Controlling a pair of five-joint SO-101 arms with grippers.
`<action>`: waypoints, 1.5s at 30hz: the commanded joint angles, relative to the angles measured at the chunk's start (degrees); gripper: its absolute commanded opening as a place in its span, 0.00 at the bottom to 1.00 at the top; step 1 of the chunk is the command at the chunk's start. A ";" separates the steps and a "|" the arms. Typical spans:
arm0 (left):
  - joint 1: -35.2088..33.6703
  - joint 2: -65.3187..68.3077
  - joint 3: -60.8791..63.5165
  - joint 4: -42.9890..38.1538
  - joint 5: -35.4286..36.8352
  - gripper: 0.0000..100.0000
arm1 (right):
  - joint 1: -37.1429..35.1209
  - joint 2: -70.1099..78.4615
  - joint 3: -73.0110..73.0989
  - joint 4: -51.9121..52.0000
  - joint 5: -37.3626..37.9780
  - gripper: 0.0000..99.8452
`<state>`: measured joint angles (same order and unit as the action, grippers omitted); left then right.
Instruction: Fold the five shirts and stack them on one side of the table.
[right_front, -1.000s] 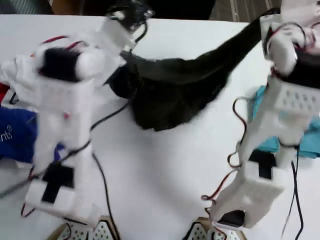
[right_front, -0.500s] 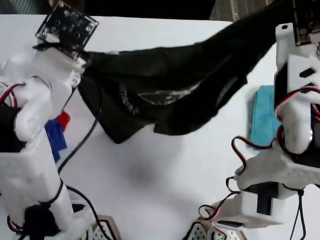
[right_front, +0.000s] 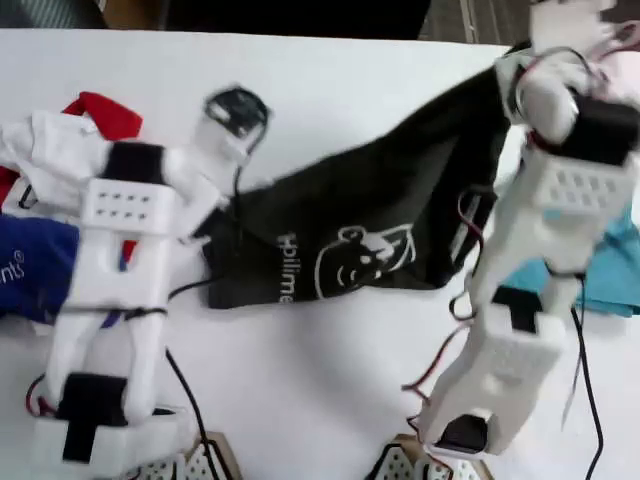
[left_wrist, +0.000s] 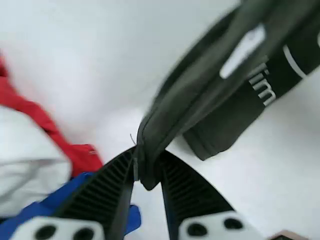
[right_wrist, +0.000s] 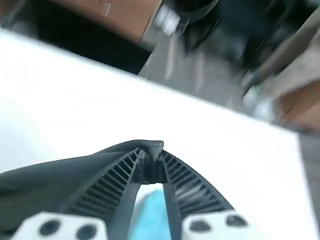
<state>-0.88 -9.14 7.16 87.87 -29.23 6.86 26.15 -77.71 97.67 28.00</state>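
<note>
In the high view, the black shirt (right_front: 370, 240) is seen stretched over the tabletop (right_front: 330, 80) between the left arm (right_front: 120, 230) and the right arm (right_front: 560, 190); its long axis is slanted from near left to far right; a pile (right_front: 40, 170) of loose shirts is seen at the left edge, and a teal shirt (right_front: 625, 275) at the right.

In the left wrist view, the left tool (left_wrist: 146, 170) is clamped on one bunched corner; the cloth is drawn taut away from it.

In the right wrist view, the right tool (right_wrist: 150, 160) is pinched closed on the opposite corner.

Each end is thus held by its nearer arm; flat laying is judged to require both ends being lowered together along that axis.
</note>
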 joint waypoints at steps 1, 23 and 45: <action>2.46 3.96 3.12 -3.69 0.00 0.03 | -0.75 7.16 0.88 0.13 -1.76 0.02; 2.73 13.89 -7.60 -4.31 -2.46 0.20 | -0.66 18.59 0.62 0.04 -1.41 0.02; 2.55 16.88 2.51 -12.40 -8.26 0.20 | -0.66 18.51 0.62 0.04 -1.67 0.02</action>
<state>1.23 6.24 10.51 76.35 -37.05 6.59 45.58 -76.75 97.67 26.59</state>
